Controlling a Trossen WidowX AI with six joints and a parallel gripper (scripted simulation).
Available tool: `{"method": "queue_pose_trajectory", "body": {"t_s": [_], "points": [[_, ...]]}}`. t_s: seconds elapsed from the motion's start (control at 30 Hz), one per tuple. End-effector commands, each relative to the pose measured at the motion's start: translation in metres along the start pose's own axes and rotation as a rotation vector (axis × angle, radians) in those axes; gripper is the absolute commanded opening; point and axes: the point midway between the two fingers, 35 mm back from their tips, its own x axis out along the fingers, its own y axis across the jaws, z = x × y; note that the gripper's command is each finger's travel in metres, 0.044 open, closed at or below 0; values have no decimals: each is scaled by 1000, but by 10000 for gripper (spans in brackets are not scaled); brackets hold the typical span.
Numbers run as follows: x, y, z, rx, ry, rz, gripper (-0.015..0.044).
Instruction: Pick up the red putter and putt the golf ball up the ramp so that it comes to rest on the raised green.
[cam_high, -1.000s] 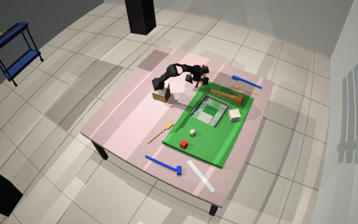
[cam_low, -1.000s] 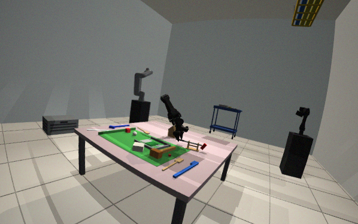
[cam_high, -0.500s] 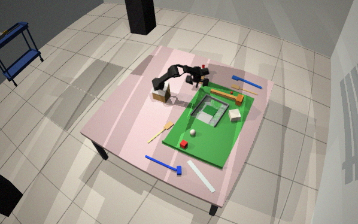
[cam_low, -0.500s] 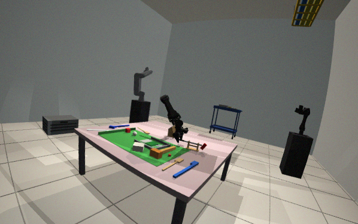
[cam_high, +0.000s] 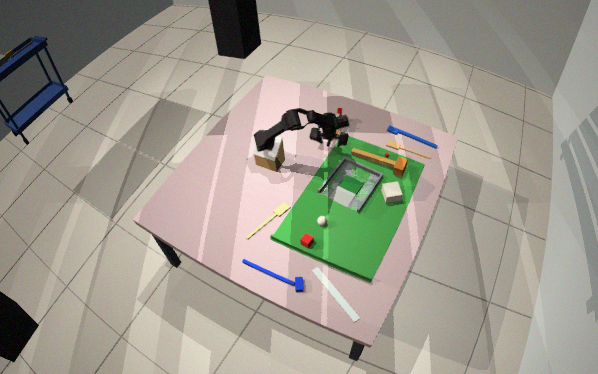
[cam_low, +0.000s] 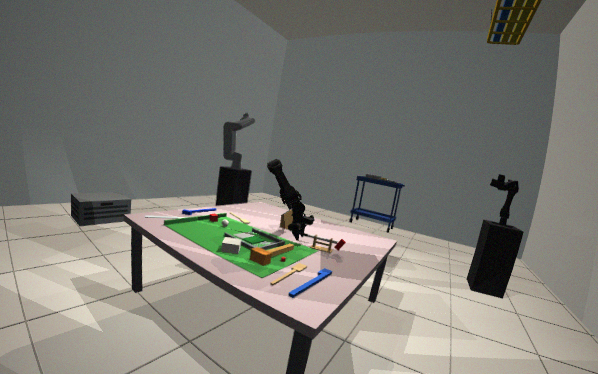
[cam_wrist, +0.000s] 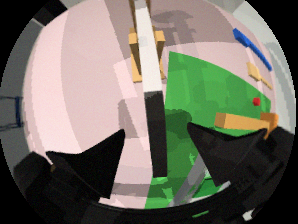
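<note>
Gripper (cam_wrist: 156, 156) down low over the putter's shaft, jaws spread wide on either side of it and nothing clamped yet. The red putter (cam_wrist: 149, 63) lies straight ahead in the wrist view: dark grip end running in between the fingers, pale shaft beyond, small red head at the far tip, resting across a little wooden rack (cam_wrist: 145, 52) on the surface. From the exterior view the red head (cam_low: 340, 244) pokes out past that rack toward the surface's edge.

So, by my reckoning, very early going. The approach looks lined up, but the grasp is not made, the putter is not lifted, and no putt has been played. The golf ball (cam_high: 321, 220) sits untouched on the green mat (cam_high: 350, 245), well apart from the arm, with the grey-walled ramp and raised green (cam_high: 350, 183) between ball and robot. Everything that counts is still to do: close, lift, carry across, strike.

The pink surface (cam_high: 200, 215) is busy. A red cube (cam_high: 306, 240) lies near the ball, a white block (cam_high: 392, 192) beside the ramp, an orange mallet (cam_high: 380, 159) along the mat's far edge, and blue (cam_high: 274, 274), yellow (cam_high: 268, 221) and white (cam_high: 335, 294) decoy clubs scattered around.

Around it: tiled floor, grey walls, a blue cart (cam_low: 376, 200), and dark pedestals carrying other idle arms.
</note>
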Motion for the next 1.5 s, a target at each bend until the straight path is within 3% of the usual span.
{"method": "queue_pose_trajectory", "body": {"t_s": [0.0,0.37,0.7,1.07,1.2,1.47], "points": [[0,0,0,0,0,0,335],[0,0,0,0,0,0,46],[-8,-1,3,0,-1,-1,0],[-91,-1,27,-1,-5,1,0],[-97,0,28,-1,-5,2,0],[-110,-23,-13,157,-16,-30,0]]}}
